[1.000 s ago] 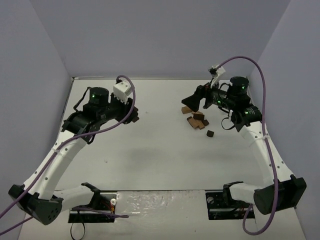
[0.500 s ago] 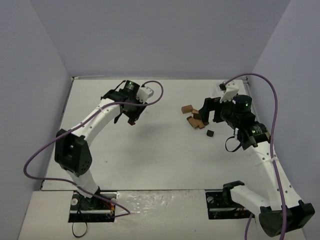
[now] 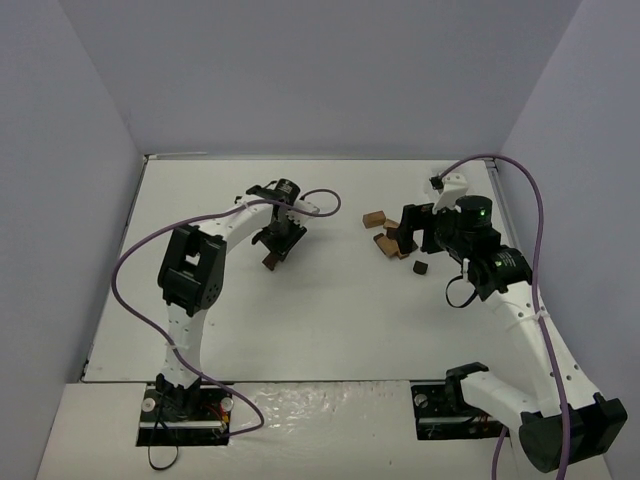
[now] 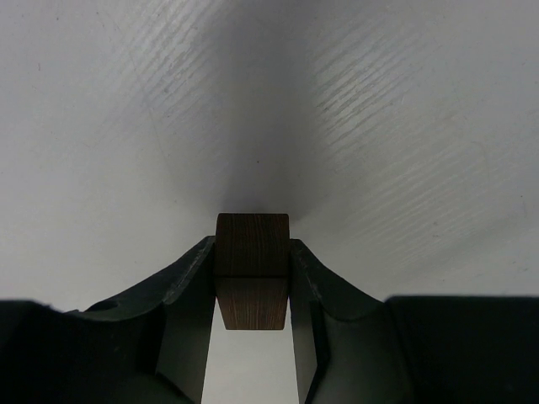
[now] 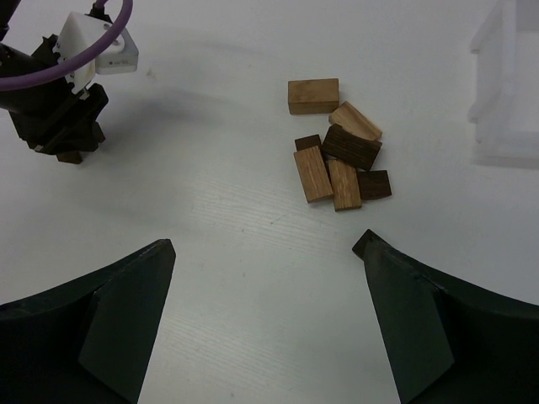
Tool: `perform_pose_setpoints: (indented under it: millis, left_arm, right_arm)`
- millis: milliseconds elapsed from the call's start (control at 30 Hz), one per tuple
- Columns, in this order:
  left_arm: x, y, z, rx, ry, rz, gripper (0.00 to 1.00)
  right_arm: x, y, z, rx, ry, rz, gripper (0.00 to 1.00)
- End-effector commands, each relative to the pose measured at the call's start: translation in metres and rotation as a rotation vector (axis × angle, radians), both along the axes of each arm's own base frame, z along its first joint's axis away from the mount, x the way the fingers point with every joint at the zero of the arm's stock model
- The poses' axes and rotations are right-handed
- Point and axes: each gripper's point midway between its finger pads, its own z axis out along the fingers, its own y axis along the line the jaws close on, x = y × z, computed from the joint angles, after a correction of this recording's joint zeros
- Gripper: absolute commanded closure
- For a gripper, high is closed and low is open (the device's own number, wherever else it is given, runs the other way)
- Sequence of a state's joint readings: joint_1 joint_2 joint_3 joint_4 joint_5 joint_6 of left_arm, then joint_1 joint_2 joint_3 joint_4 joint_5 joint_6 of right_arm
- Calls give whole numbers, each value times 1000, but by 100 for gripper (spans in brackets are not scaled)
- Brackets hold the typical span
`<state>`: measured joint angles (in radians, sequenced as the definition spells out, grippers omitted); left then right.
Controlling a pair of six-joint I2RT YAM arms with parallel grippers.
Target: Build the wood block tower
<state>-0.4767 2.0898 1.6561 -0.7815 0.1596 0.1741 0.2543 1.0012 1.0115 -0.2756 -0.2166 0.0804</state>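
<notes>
My left gripper [image 4: 252,251] pinches a dark wooden block [image 4: 252,295] close over the table [image 4: 379,126]. I should lower it straight and set it flat before letting go. My right gripper [image 5: 263,244] hangs wide open, with the loose pile of blocks [image 5: 337,164] just ahead of it and no tower yet.

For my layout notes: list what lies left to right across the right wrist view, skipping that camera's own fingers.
First the left gripper clamping a dark block → loose pile of wooden blocks → white tray.
</notes>
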Motion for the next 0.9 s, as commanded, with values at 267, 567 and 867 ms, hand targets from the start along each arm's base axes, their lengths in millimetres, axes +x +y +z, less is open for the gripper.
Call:
perform_pose_setpoints:
  millis: [267,567,867]
  left_arm:
    - [25,-26,71,-144,-139,94,27]
    - [17,-16,115,-254,-192,725,3]
    - [-5,10,83,-232,-199,1219,3]
  right_arm:
    - [6,10,2,-1,-19,32,5]
    - [3,13,0,17,-5,41,4]
    - [-5,20,4,42,-14,73,3]
